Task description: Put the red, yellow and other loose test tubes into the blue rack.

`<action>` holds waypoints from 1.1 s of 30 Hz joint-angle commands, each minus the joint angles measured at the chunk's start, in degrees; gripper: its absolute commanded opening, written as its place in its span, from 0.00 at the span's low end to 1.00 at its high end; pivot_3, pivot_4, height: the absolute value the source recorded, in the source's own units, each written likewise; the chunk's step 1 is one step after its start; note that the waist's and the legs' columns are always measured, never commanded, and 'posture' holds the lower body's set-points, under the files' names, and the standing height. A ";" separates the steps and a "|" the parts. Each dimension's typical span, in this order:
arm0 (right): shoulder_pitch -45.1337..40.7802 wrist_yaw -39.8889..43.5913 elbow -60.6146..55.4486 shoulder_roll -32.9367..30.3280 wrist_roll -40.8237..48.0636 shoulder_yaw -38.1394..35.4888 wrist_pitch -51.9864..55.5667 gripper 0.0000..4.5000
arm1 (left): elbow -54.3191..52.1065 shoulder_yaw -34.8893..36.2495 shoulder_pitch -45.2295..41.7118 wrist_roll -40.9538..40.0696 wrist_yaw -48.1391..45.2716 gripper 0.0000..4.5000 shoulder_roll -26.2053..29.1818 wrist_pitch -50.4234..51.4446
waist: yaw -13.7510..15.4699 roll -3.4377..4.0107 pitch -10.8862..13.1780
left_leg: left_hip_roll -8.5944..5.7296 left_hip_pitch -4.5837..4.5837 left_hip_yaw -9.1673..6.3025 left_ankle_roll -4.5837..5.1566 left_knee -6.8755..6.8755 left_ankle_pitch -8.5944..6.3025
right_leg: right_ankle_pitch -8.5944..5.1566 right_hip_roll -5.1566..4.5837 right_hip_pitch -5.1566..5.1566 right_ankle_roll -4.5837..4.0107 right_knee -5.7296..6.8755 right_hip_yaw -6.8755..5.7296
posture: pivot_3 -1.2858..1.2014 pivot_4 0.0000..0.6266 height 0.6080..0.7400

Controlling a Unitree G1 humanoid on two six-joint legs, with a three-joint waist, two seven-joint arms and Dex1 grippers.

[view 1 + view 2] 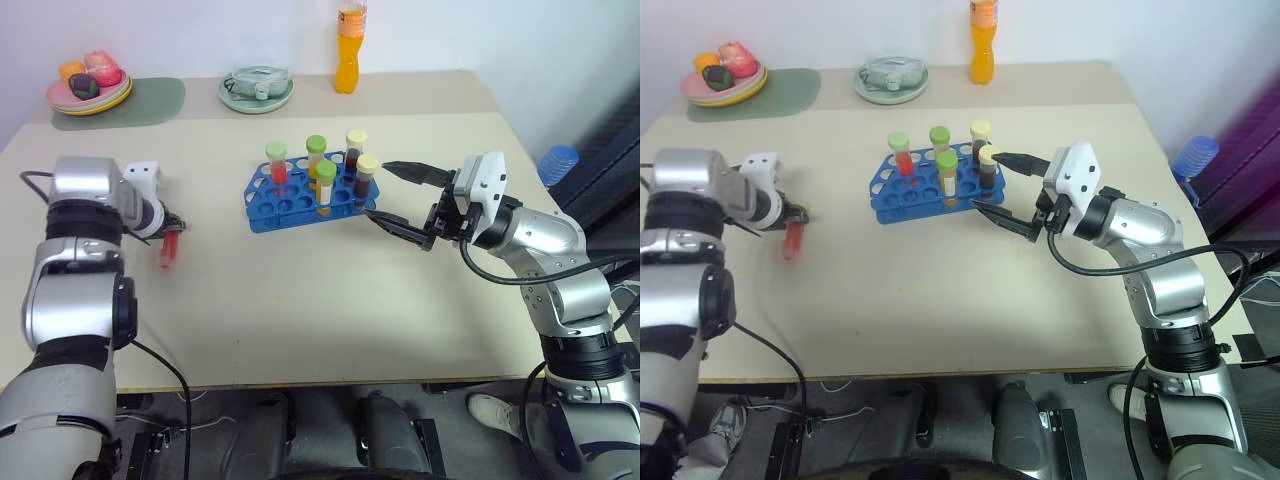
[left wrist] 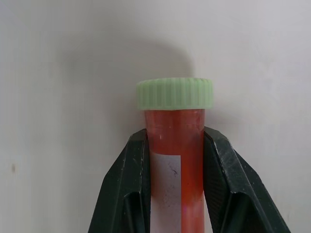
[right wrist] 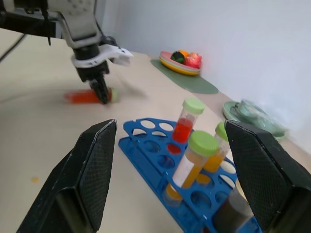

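Note:
A loose test tube (image 2: 175,141) with red liquid and a pale green cap lies on the table (image 1: 300,310) at the left, also seen as the red tube (image 1: 168,248). My left gripper (image 1: 171,226) is shut on it just below the cap, pointing steeply down. The blue rack (image 1: 290,208) stands mid-table and holds several capped tubes: a red one (image 1: 277,162), yellow ones (image 1: 325,186) and dark ones (image 1: 367,172). My right gripper (image 1: 379,190) hovers open at the rack's right end, level, with nothing between its fingers.
At the table's far edge stand a tall orange bottle (image 1: 350,45), a green dish with a clear lid (image 1: 256,90) and a plate of toy food (image 1: 88,85) on a green mat (image 1: 155,100). A blue object (image 1: 558,160) sits beyond the table's right side.

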 commanded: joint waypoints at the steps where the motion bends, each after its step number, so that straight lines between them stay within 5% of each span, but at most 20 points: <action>1: 0.34 -0.39 -1.67 -0.16 0.53 -1.82 -0.55 0.81 | -26.64 7.38 15.15 -4.69 -3.27 0.19 -0.22 -7.80 | -0.23 0.00 0.00 | 0.06 0.00 0.03 -0.17 -0.03 0.10 | 0.00 -0.03 -0.02 0.00 -0.02 0.05 | 0.52 0.24 1.00; 6: 3.20 -1.48 -2.44 0.26 1.61 -2.99 0.66 0.81 | -49.89 22.46 33.93 -17.39 -14.80 0.19 -6.24 -24.16 | 1.52 0.01 -0.01 | 0.08 -0.05 -0.03 -0.22 0.09 0.11 | 0.05 -0.09 -0.01 -0.08 -0.07 0.09 | 0.52 0.24 1.00; 12: 8.43 -3.11 -5.69 -0.13 2.66 -4.17 3.12 0.81 | -51.93 19.20 31.84 -18.59 -18.48 0.19 -11.19 -45.58 | 3.56 0.00 0.00 | 0.05 -0.08 -0.17 0.13 0.21 -0.09 | 0.16 -0.08 0.25 -0.17 -0.39 -0.05 | 0.52 0.24 1.00; 27: 17.34 -10.51 -13.99 -0.61 3.00 -9.36 5.60 0.81 | -18.77 1.38 19.76 -3.45 -21.64 0.19 -23.79 -89.78 | 3.02 0.01 -0.01 | -0.07 -0.46 0.00 0.47 0.77 -0.27 | 0.38 -0.01 0.28 0.24 -0.74 -0.04 | 0.52 0.24 1.00; 33: 17.67 -12.00 -15.53 -0.90 3.39 -10.46 7.43 0.81 | -11.31 -0.91 18.11 -2.02 -18.49 0.19 -30.35 -97.84 | 3.05 0.00 0.00 | -0.08 -0.62 -0.01 0.67 0.97 -0.38 | 0.47 -0.03 0.23 0.40 -0.76 -0.02 | 0.52 0.24 1.00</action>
